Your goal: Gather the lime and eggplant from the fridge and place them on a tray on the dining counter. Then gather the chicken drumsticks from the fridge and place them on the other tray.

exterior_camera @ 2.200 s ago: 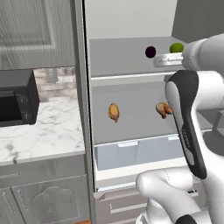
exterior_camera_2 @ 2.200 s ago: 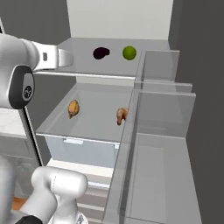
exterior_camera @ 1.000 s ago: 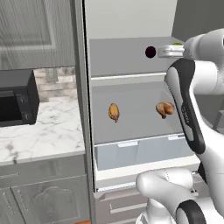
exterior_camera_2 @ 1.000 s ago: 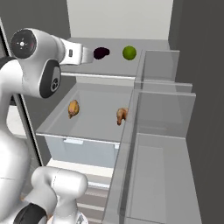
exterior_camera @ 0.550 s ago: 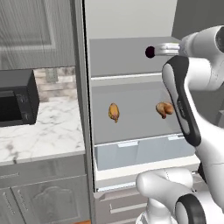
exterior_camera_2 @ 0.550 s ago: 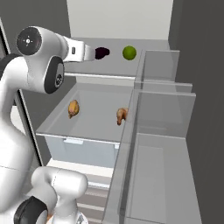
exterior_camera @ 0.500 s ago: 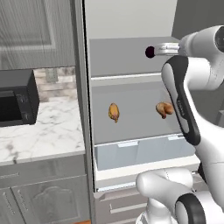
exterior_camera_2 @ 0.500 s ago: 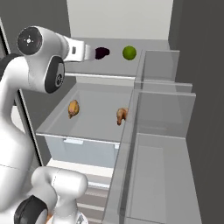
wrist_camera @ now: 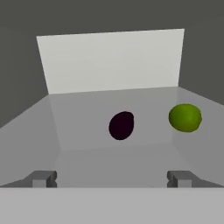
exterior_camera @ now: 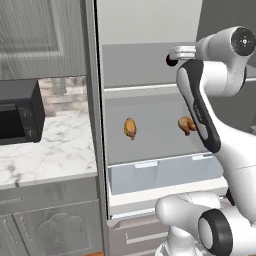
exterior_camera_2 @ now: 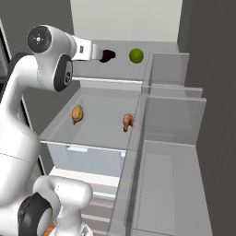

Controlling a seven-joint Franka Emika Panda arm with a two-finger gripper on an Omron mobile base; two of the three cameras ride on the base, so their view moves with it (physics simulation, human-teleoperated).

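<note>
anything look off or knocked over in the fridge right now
Nothing stands out. The eggplant and lime sit apart on the upper shelf, the two drumsticks lie apart on the shelf below, and the open gripper touches nothing.

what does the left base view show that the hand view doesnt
Left base view alone: the microwave on the marble counter, and two chicken drumsticks on the fridge's lower shelf. Hand view alone: the lime and the open gripper aimed at the eggplant. Both: the eggplant on the upper shelf.
</note>
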